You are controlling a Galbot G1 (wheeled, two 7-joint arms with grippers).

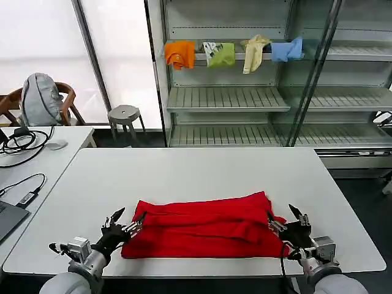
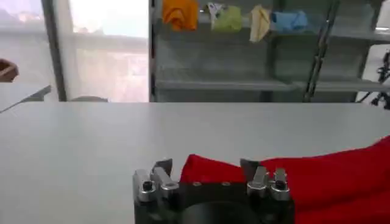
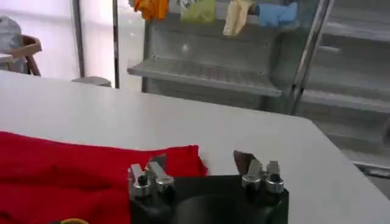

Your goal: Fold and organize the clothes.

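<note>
Head view: red T-shirt (image 1: pixel 205 225) partly folded, near table (image 1: pixel 202 165) front edge. Left gripper (image 1: pixel 127 222) and right gripper (image 1: pixel 283 219) open, empty, at opposite ends. Probably mid-fold; next, pinching both ends.

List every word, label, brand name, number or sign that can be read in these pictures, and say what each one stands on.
No legible text stands anywhere in these pictures.
The folded red T-shirt on the white table shows plain cloth, with no print or tag facing up.
The green garment on the shelf has a pale patch, too small to read.
The left end effector and right end effector, both open at the shirt's ends, carry no markings.
</note>
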